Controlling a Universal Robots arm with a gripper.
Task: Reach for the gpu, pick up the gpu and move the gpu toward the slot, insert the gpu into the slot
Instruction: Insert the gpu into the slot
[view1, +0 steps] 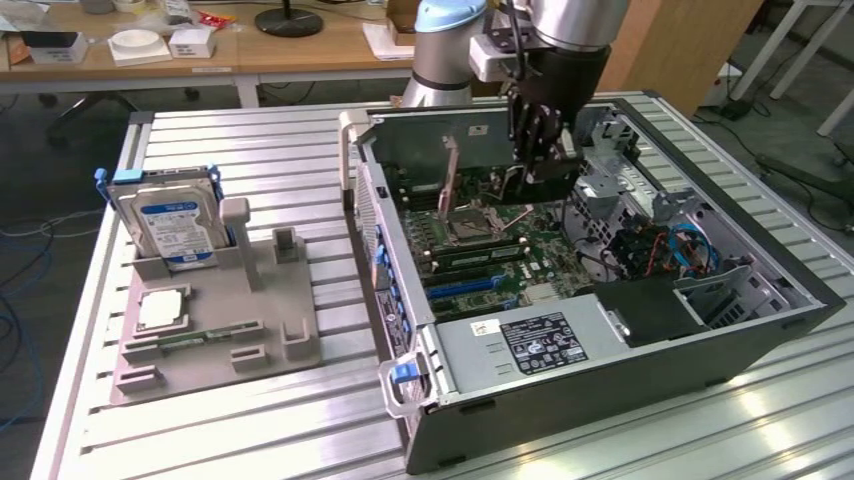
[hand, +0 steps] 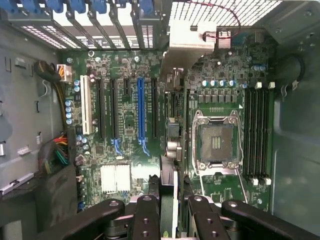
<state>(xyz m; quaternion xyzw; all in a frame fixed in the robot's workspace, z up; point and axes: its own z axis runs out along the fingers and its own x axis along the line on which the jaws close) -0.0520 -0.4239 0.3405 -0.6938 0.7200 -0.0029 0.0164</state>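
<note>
My gripper (view1: 541, 160) hangs inside the open computer case, above the green motherboard (view1: 534, 255). It is shut on the gpu (view1: 534, 188), a dark card held upright under the fingers. In the wrist view the gpu (hand: 172, 150) appears edge-on, running from between my fingers (hand: 145, 210) out to its metal end bracket (hand: 192, 42) near the case's rear grille. The slot (hand: 141, 107) is a long blue strip on the motherboard, lying parallel to the card and a short way to one side of it. In the exterior view the slot (view1: 461, 287) lies below and towards the exterior view's left of the gripper.
The square silver processor socket (hand: 216, 140) and black memory slots (hand: 257, 132) lie on the card's other side. The case's walls (view1: 387, 290), drive cage (view1: 627, 175) and power supply (view1: 534, 345) surround the board. On the table, a grey fixture (view1: 254, 340) holds a hard drive (view1: 174, 225).
</note>
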